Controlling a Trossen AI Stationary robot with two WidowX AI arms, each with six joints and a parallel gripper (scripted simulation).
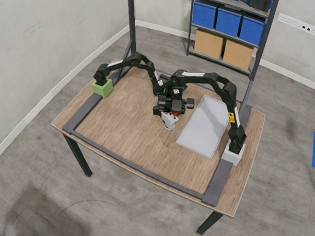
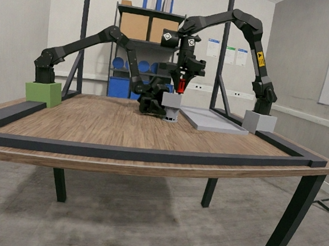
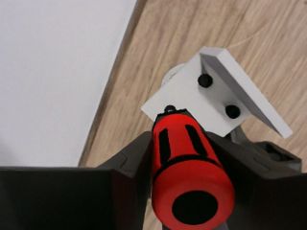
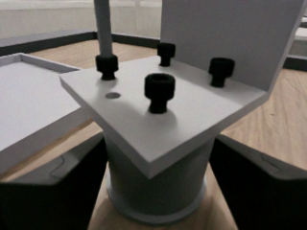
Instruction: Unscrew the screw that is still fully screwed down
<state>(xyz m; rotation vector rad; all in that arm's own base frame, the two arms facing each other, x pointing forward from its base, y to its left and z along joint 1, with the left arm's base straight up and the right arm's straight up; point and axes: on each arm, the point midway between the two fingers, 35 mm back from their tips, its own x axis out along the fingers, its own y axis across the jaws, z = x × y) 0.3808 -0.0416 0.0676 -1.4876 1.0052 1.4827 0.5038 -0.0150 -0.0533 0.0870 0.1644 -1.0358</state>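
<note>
Left tool (image 1: 176,109) (image 2: 181,84) (image 3: 189,165) grips the red-and-black screwdriver (image 1: 175,113) (image 2: 181,87) (image 3: 192,179) (image 4: 104,29) upright over a black socket-head screw (image 3: 170,108) (image 4: 107,66), while the right tool (image 1: 162,115) (image 2: 164,112) (image 4: 157,137) clasps the grey cylindrical joint module (image 1: 169,125) (image 2: 171,115) (image 3: 171,73) (image 4: 155,187), standing on the surface (image 1: 130,123) (image 2: 99,122) (image 3: 249,24) (image 4: 278,115), presumably against turning.

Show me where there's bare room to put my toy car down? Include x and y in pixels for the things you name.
There's bare wood between the green block (image 1: 102,88) (image 2: 43,93) and the joint module (image 1: 169,125) (image 2: 170,115), and the gray tray (image 1: 198,125) (image 2: 217,124) looks bare inside. It's crowded around the module: both claws and the red screwdriver (image 2: 181,86) (image 3: 192,177) are there.
</note>
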